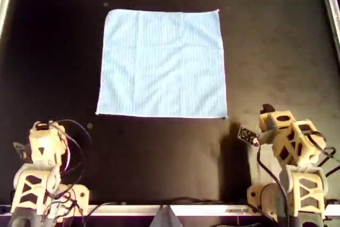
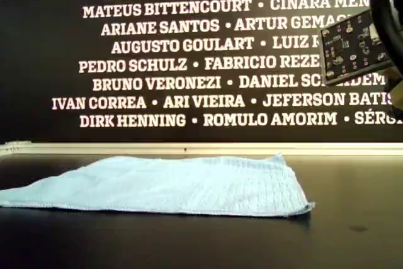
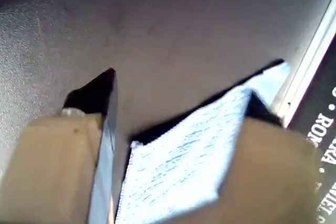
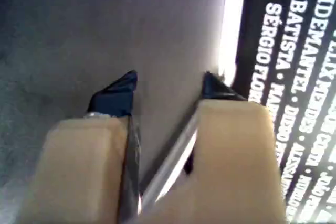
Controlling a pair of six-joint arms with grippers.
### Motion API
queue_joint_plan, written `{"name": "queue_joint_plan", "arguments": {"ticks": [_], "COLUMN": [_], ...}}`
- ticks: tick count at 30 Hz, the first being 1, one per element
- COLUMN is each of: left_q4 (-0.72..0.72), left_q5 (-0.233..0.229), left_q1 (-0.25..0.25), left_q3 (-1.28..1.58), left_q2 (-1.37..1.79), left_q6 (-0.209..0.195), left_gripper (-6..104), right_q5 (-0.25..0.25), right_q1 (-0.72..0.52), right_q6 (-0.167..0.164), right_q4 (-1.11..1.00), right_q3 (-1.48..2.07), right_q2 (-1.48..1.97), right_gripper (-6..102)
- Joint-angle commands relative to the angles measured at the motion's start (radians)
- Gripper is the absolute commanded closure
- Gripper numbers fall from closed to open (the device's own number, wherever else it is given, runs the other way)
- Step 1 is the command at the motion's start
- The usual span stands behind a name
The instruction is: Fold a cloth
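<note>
Black matte table (image 1: 159, 158) with a pale metal rim along its edges. Only item lying on it: the cloth (image 1: 162, 63), light-blue with faint stripes, spread flat and unfolded, toward the far edge in the overhead view. Exterior view shows the cloth (image 2: 182, 184) slightly rumpled, one corner lifted a little off the surface.

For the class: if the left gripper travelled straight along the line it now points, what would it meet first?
Most likely the bare black table, left of the cloth: in the left wrist view it lies between and beyond the open jaws of the left gripper, with the cloth beside it. Depth is unclear, so the gripper might touch cloth first.
</note>
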Motion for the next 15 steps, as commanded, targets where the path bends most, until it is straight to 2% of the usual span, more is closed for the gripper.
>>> {"name": "queue_joint_plan", "arguments": {"ticks": [1, 3, 5, 9, 11, 12, 15], "left_q4": [-0.023, -0.023, -0.021, -0.021, -0.021, -0.021, -0.021], "left_q5": [-0.002, -0.002, -0.002, -0.002, -0.002, -0.003, -0.003], "left_q1": [0.005, -0.028, -0.095, -0.288, -0.37, -0.397, -0.416], "left_q3": [-0.032, -0.032, -0.031, -0.021, -0.02, -0.015, -0.011], "left_q2": [0.015, 0.015, 0.015, 0.014, 0.014, 0.014, 0.014], "left_q6": [0.009, 0.009, 0.009, 0.005, -0.005, -0.005, -0.006], "left_gripper": [-4, -2, 0, 2, 3, 3, 3], "right_q5": [-0.012, -0.014, -0.014, -0.012, 0.002, 0.005, 0.005], "right_q1": [0.0, 0.006, 0.048, 0.202, 0.278, 0.304, 0.344], "right_q6": [-0.006, -0.008, -0.009, -0.009, -0.009, -0.009, -0.009], "right_q4": [-0.057, -0.058, -0.06, -0.058, -0.058, -0.058, -0.057], "right_q3": [-0.026, -0.031, -0.029, -0.012, -0.005, -0.002, -0.011], "right_q2": [0.037, 0.037, 0.037, 0.028, 0.025, 0.021, -0.041], "right_gripper": [42, 42, 42, 42, 42, 42, 42]}}
